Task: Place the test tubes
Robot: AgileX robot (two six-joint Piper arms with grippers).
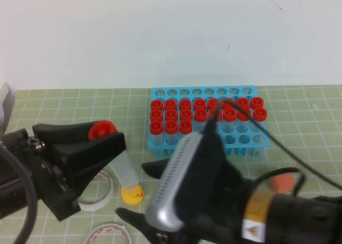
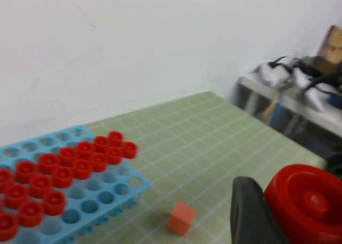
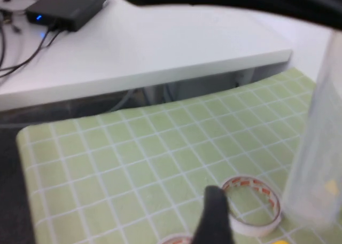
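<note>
Tube in hand: the test tube (image 1: 126, 170) hangs tilted at the near left of the table (image 1: 64, 102), red cap up. It is well apart from the rack, and its clear lower end points down at the yellow duck (image 1: 132, 195).
Left end effector: the left end effector (image 1: 115, 136) is at the left, clamped on the tube just below the cap. Holding it this high leaves the clear body free below, probably so something else can take it.
Right end effector: the right end effector (image 1: 131, 191) is near centre, spread wide and holding nothing. One finger stands just right of the tube's lower end and the other is nearer. I cannot tell whether either touches it.
Rack: the blue rack (image 1: 160, 143) stands far, right of centre. Two rows are full of red-capped tubes, and a third has three at its left end. The farthest row is empty.
Step, judged: a hand-over from left to right, since the right arm sits closer to the free holes.
Next move needs: a firm grip on the clear body before the left lets go.
Risk: a dropped tube would land on the duck or the tape rolls (image 1: 99, 197).
Other: an orange block (image 1: 281, 182) lies near right, well apart from the work.
</note>
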